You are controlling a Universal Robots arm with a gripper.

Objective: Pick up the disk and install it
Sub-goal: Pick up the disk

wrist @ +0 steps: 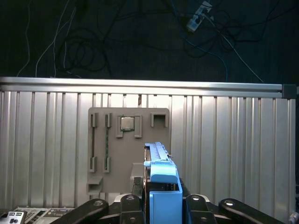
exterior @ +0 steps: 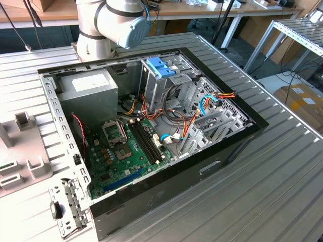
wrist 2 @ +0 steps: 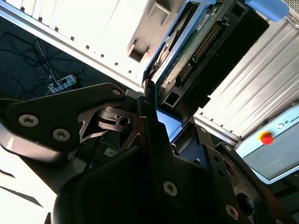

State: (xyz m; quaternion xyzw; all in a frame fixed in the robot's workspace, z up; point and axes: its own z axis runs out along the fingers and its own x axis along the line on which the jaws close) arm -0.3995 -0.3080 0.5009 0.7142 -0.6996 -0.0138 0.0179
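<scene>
My gripper [wrist: 163, 198] is shut on the disk [wrist: 162, 179], with one dark finger on each side of it. In the first wrist view the disk stands edge-on, its blue side rail facing the camera, above a ribbed metal table. In the second wrist view the disk [wrist 2: 201, 46] shows its green circuit board and connector, with the gripper [wrist 2: 163, 114] clamped on its blue rail. The open computer case [exterior: 202, 174] lies on the table in the exterior view, its metal drive cage [exterior: 166, 83] topped by a light-blue latch piece [exterior: 160, 65].
A grey fixture plate [wrist: 128, 154] with slots and a chip lies on the table under the disk. Inside the case are a grey power supply [exterior: 91, 91], a green motherboard [exterior: 126, 151] and loose cables. A pendant with a red button [wrist 2: 266, 138] sits nearby. The arm's base [exterior: 111, 25] stands behind the case.
</scene>
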